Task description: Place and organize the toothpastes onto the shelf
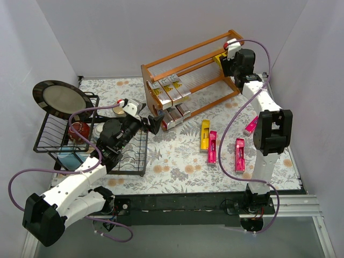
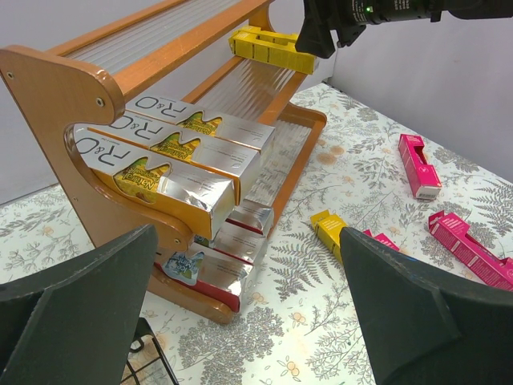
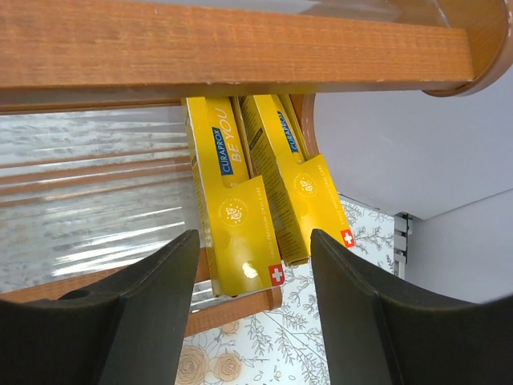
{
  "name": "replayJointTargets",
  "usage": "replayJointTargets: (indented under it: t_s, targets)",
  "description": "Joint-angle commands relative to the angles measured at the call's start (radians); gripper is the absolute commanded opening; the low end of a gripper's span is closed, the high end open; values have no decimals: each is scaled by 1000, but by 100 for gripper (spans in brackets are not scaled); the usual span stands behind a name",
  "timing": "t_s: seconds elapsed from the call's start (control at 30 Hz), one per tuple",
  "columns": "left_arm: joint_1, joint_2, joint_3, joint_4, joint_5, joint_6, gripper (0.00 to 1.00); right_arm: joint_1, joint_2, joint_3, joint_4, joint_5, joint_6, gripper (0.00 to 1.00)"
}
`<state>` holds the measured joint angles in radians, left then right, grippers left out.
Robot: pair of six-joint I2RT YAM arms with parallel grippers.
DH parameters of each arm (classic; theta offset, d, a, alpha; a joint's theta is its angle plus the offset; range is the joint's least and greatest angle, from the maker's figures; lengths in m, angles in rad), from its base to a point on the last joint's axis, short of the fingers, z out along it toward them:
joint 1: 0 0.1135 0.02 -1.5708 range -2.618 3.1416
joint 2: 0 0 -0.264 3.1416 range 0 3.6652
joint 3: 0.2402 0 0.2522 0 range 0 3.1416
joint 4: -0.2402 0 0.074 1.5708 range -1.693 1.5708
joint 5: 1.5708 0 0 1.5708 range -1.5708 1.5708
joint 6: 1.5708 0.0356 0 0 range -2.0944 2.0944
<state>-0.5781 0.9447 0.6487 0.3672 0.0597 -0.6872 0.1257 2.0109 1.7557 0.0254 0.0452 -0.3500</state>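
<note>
The orange-brown wooden shelf (image 1: 188, 70) (image 2: 48, 88) stands at the back centre. Three silver-and-yellow toothpastes (image 1: 167, 88) (image 2: 176, 168) lie on the left of its middle tier. Silver ones (image 1: 174, 115) (image 2: 224, 257) lie on its bottom tier. Two yellow cartons (image 3: 236, 204) (image 2: 268, 48) rest at the shelf's right end. My right gripper (image 1: 226, 56) (image 3: 255, 313) is open just in front of their ends, its fingers clear of them. On the cloth lie a yellow carton (image 1: 205, 135) (image 2: 330, 228) and three magenta ones (image 1: 212, 147) (image 1: 239, 155) (image 1: 250, 125). My left gripper (image 1: 153, 121) (image 2: 248, 313) hangs open and empty by the shelf's left end.
A black wire dish rack (image 1: 54, 134) stands at the left with a dark plate (image 1: 59, 97) and a red bowl (image 1: 79, 130) in it. White walls enclose the flowered tablecloth (image 1: 177, 166) on three sides.
</note>
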Motion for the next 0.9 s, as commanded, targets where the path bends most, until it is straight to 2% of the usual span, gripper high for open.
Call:
replayJointTargets:
  t_s: [0.0,0.27,0.67,0.87]
  targets:
    - [-3,-1,2,1,-9,14,98,5,26,11,41,10,-43,66]
    - [-3,9,2,1,-11,14,98,5,81,57,25,48,-53,66]
    - [-3,3,-1,3,-20,17,98,3,91,65,91,134,-43,66]
    - [-3,-3,0,4,-27,18,98,3,89,62,114,130,-43,65]
